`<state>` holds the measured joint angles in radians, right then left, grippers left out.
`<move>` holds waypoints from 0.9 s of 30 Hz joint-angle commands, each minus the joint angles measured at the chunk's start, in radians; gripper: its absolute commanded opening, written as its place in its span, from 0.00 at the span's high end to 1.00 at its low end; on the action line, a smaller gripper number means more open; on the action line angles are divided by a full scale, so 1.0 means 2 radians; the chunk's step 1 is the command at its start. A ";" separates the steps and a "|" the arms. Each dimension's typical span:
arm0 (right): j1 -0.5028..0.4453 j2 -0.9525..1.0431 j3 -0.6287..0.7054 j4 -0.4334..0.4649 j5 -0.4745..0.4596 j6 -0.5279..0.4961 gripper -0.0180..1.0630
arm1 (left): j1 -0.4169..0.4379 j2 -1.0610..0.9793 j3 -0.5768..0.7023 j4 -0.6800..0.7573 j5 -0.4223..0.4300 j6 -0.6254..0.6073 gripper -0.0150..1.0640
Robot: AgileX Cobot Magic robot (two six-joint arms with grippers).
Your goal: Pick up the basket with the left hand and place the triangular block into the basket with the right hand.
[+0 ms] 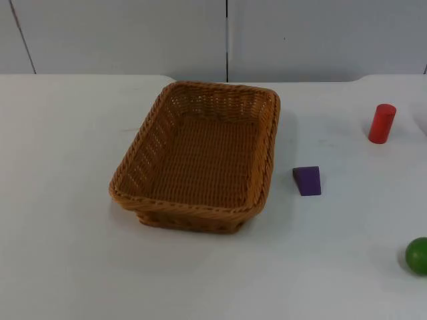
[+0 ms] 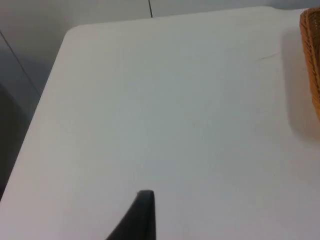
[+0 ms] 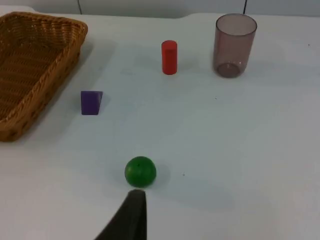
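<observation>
Basket [image 1: 200, 160] sits empty and flat on the white tabletop [image 1: 60, 200], about mid-table, its far end near the grey partition wall [image 1: 120, 33]; woven brown wicker, rectangular, rim unbroken; we see nothing gripping it. Triangular block [image 1: 307, 181] is purple, a wedge lying on the tabletop just beside the basket's right-hand long side, apart from it, not touching; in the right wrist view the same block [image 3: 91, 102] lies between the basket [image 3: 35, 70] and the green ball [image 3: 140, 171]. Red cylinder [image 1: 381, 123] stands upright farther back and to the right, well apart from the block; green ball [image 1: 417, 255] rests at the near right edge of the top view. Right wrist view also gives us a translucent smoky cup [image 3: 234, 45] standing upright beside the red cylinder [image 3: 169, 57], not touching it. Left claw [image 2: 140, 217]: one black fingertip over bare tabletop [image 2: 150, 110], basket's rim [image 2: 311, 55] off to the side, well apart; we cannot tell whether this claw is spread or pressed together. Right claw [image 3: 131, 216]: one black fingertip just beside the green ball, near side of it, nothing pinched that we can see; spread or pressed together, we cannot tell.
</observation>
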<state>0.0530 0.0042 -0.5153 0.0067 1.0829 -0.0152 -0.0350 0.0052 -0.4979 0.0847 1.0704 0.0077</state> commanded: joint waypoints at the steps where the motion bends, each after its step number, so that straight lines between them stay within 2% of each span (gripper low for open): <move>1: 0.001 0.005 -0.010 0.000 -0.013 -0.002 0.01 | 0.002 0.010 -0.002 0.000 -0.004 0.003 0.01; 5: 0.001 0.049 -0.033 0.000 -0.037 -0.002 0.01 | 0.002 0.050 -0.020 -0.007 -0.018 0.003 0.01; 10: 0.001 0.159 -0.062 0.002 -0.103 -0.002 0.01 | 0.002 0.151 -0.060 -0.019 -0.081 0.003 0.01; 11: 0.001 0.159 -0.062 0.002 -0.103 -0.002 0.01 | 0.002 0.151 -0.060 -0.019 -0.081 0.003 0.01; 15: 0.001 0.273 -0.066 0.002 -0.151 -0.002 0.01 | 0.002 0.257 -0.099 -0.023 -0.118 0.003 0.01; 20: 0.001 0.367 -0.066 0.002 -0.167 -0.002 0.01 | 0.002 0.349 -0.135 -0.042 -0.123 0.003 0.01; 27: 0.001 0.443 -0.066 0.011 -0.158 -0.002 0.01 | 0.002 0.446 -0.177 -0.053 -0.123 0.007 0.01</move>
<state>0.0530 0.8833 -0.6429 0.0189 0.7638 -0.0171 -0.0350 0.8813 -0.8396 0.0000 0.8301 0.0179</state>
